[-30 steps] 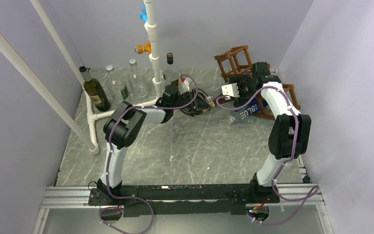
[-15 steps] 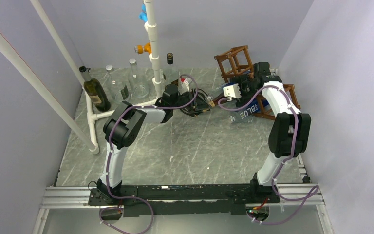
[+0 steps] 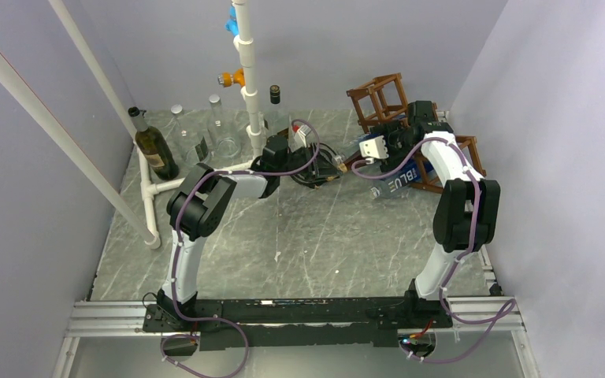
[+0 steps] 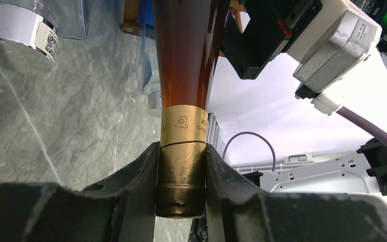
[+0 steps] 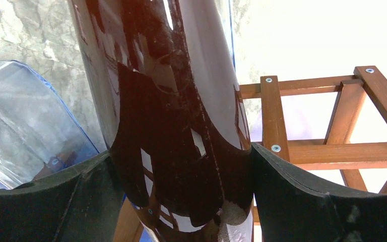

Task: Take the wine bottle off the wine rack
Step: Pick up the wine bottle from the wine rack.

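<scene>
White-shelled arms both reached to the far right, left gripper (image 4: 181, 154) clamped on the gold-foiled neck of the wine bottle (image 4: 186, 60), right gripper (image 5: 181, 154) spread wide, hugging its dark body. Lying about level, neck pointing left, base just beside the reddish-brown wine rack (image 3: 378, 98). Below, blue bottle (image 3: 398, 183); far left, clear bottles (image 3: 219, 130)

"BLUE" on blue bottle (image 3: 399, 182)
</scene>
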